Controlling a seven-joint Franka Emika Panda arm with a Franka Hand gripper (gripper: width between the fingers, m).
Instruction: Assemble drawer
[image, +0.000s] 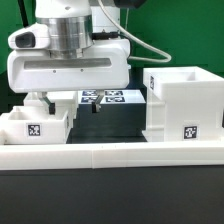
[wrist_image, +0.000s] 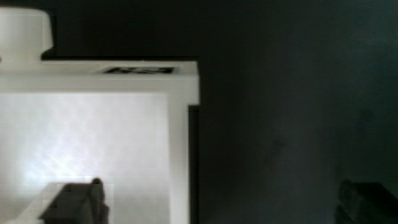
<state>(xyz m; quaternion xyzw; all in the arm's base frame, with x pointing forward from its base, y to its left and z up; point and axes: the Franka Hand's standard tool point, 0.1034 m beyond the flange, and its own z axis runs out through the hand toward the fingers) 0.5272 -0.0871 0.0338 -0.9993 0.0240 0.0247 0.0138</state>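
Drawer tray (image: 38, 127) wall between spread end effector (wrist_image: 217, 203) fingers (wrist_image: 71, 203).

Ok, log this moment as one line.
jaws open | over tray | nothing gripped | casing apart, exterior view's right

The marker board (image: 108, 97) lies on the black table (image: 112, 128) behind a white border wall (image: 110, 156)
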